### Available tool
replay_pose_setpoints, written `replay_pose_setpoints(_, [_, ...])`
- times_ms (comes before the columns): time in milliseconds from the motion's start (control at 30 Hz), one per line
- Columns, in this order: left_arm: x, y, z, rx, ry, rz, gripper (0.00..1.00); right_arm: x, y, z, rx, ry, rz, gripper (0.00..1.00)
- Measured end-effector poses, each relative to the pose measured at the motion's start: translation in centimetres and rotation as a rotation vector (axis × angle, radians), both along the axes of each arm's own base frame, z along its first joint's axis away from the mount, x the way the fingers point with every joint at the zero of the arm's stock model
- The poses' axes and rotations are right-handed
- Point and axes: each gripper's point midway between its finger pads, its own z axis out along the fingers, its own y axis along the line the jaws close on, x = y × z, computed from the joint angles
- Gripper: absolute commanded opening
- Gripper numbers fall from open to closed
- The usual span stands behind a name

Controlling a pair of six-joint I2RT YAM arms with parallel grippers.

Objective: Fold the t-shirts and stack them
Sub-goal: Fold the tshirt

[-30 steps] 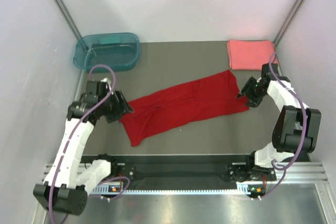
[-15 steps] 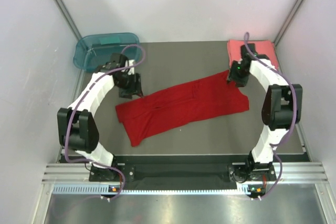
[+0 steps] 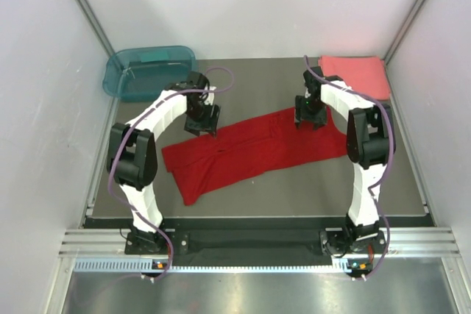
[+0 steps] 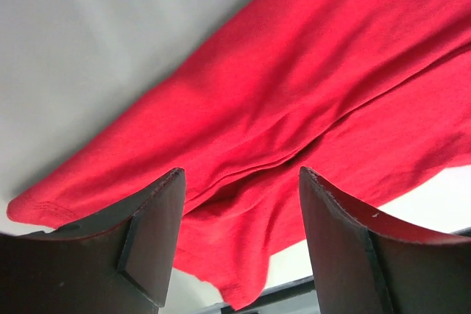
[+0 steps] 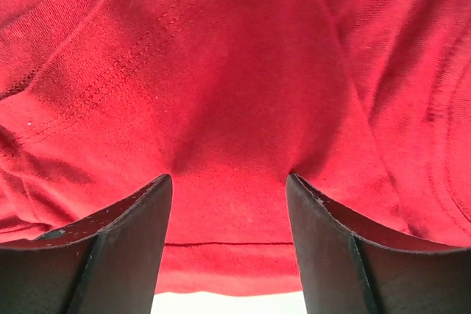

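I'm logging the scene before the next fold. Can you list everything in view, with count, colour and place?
red t-shirt: one, deep red, lying as a slanted band across the middle of the table
folded t-shirt: one, coral-pink, far right corner
tub: one, translucent teal, far left corner
table: one, dark grey top
left gripper: one, black fingers, open over the red t-shirt's left part
right gripper: one, black fingers, open, tips at the red t-shirt's right part

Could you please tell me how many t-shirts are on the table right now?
2. The deep red t-shirt lies stretched across the middle; the coral-pink t-shirt sits folded at the far right corner. None shows in the teal tub.
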Motion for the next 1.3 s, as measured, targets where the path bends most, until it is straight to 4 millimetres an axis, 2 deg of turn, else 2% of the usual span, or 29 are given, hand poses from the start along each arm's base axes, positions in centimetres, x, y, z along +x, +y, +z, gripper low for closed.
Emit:
replay_pose_setpoints(167, [0.2, -0.5, 0.1, 0.049, -0.027, 0.041, 0.66, 0.1, 0.6, -1.2, -0.037, 0.004, 0.045, 0.65])
replay_pose_setpoints(267, [0.7, 0.9, 0.1, 0.094, -0.059, 0.103, 0.67, 0.4, 1.0, -1.3, -0.07, 0.008, 0.071, 0.65])
replay_pose_setpoints(367, [0.4, 2.5, 0.7, 0.118, -0.08, 0.164, 0.67, 0.9, 1.5, -1.4, -0.103, 0.024, 0.096, 0.65])
replay_pose_setpoints(433, [0.3, 3.8, 1.5, 0.113, -0.099, 0.214, 0.67, 1.4, 2.2, -1.4, -0.117, 0.024, 0.121, 0.65])
replay_pose_setpoints(533, [-0.1, 6.8, 3.0, 0.096, -0.135, 0.319, 0.67, 2.7, 3.9, -1.3, -0.12, 0.009, 0.153, 0.65])
replay_pose_setpoints(667, [-0.8, 11.5, 5.0, 0.076, -0.186, 0.474, 0.68, 5.1, 7.1, -1.3, -0.111, -0.05, 0.195, 0.66])
replay_pose_setpoints(767, [-1.6, 13.8, 6.2, 0.066, -0.216, 0.552, 0.68, 7.1, 9.7, -1.1, -0.093, -0.105, 0.215, 0.66])
replay_pose_setpoints(867, [-1.8, 13.6, 7.2, 0.029, -0.24, 0.558, 0.69, 9.2, 11.9, -0.9, -0.067, -0.171, 0.219, 0.67])
replay_pose_setpoints(967, [-2.2, 12.7, 7.4, -0.011, -0.233, 0.55, 0.69, 11.2, 13.5, -0.6, -0.032, -0.242, 0.211, 0.71])
replay_pose_setpoints(1167, [-3.3, 11.7, 6.1, -0.052, -0.18, 0.544, 0.72, 15.8, 16.9, 0.2, 0.089, -0.407, 0.213, 0.72])
replay_pose_setpoints(1300, [-3.4, 11.6, 5.1, -0.051, -0.149, 0.539, 0.71, 17.5, 18.0, 0.7, 0.151, -0.474, 0.209, 0.74])
